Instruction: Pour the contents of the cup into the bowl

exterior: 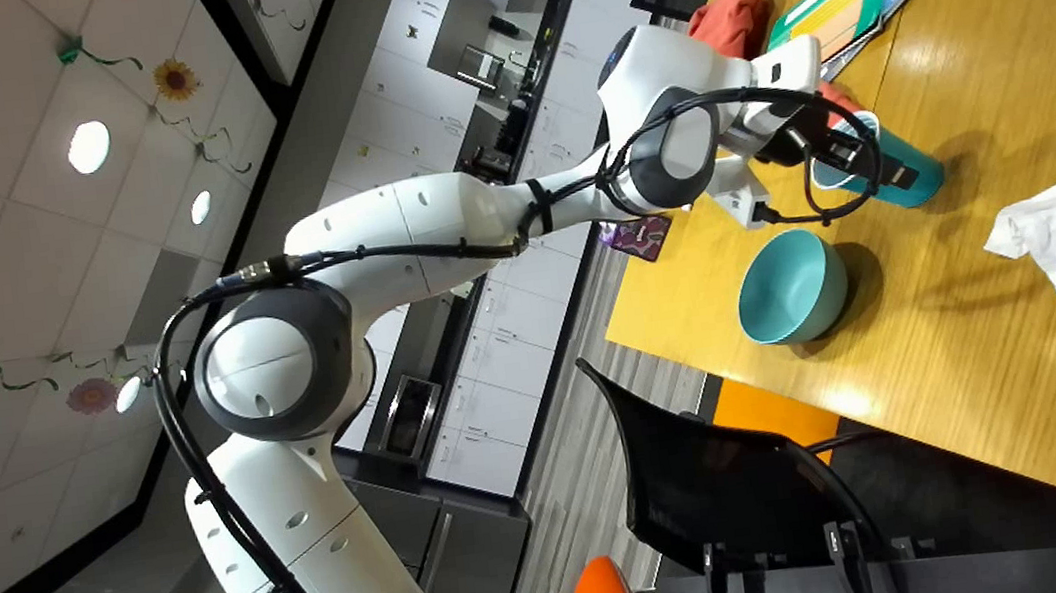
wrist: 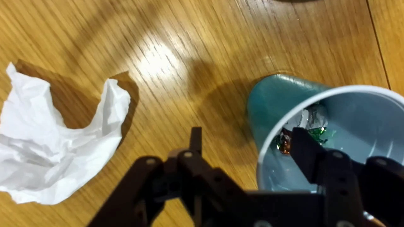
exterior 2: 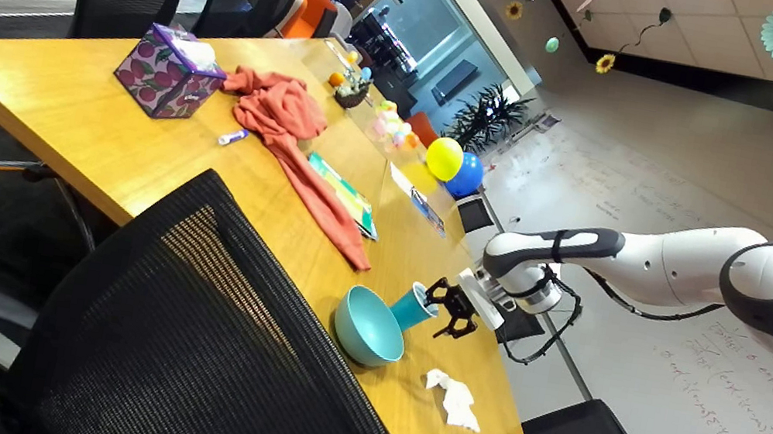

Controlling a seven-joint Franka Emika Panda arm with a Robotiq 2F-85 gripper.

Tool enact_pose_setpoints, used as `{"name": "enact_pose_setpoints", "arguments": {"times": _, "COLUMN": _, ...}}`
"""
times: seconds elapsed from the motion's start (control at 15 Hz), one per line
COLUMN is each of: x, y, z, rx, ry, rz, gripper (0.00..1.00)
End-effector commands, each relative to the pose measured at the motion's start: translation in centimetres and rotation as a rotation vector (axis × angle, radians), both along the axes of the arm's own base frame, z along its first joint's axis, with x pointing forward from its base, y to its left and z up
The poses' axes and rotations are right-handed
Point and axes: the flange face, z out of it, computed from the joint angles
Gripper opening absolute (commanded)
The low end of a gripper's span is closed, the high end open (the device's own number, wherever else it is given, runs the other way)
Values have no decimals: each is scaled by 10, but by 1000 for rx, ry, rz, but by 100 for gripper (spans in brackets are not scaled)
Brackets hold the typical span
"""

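The teal cup (exterior: 918,173) stands upright on the table, and it also shows in an exterior view (exterior 2: 410,310). In the wrist view the cup (wrist: 274,97) is at the right, its pale inside facing the camera. The contents (wrist: 285,143), shiny wrapped bits in silver, green and orange, lie at its bottom, partly hidden by a finger. My gripper (wrist: 247,134) is open above the cup. One finger overlaps the cup's mouth and the other is outside it, over the table. The wider teal bowl (exterior: 792,287) stands beside the cup (exterior 2: 368,328) and is outside the wrist view.
A crumpled white tissue (wrist: 63,148) lies near the cup. Notebooks (exterior: 839,1) and a red cloth (exterior 2: 286,114) lie on the table. A flowered tissue box (exterior 2: 171,75) and a marker (exterior 2: 233,137) are farther off. A black chair (exterior: 720,464) stands at the table edge near the bowl.
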Motion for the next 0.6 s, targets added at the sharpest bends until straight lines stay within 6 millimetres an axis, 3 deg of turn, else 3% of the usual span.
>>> {"name": "enact_pose_setpoints", "arguments": {"times": 0.0, "x": 8, "y": -8, "z": -5, "rx": -10, "ry": -19, "rz": -13, "gripper": 42}}
{"name": "enact_pose_setpoints", "arguments": {"times": 0.33, "x": 12, "y": -7, "z": -5, "rx": -16, "ry": -26, "rz": -4, "gripper": 5}}
{"name": "enact_pose_setpoints", "arguments": {"times": 0.4, "x": 13, "y": -7, "z": -4, "rx": -17, "ry": -28, "rz": -2, "gripper": 0}}
{"name": "enact_pose_setpoints", "arguments": {"times": 0.53, "x": 14, "y": -5, "z": -1, "rx": -17, "ry": -34, "rz": 4, "gripper": 0}}
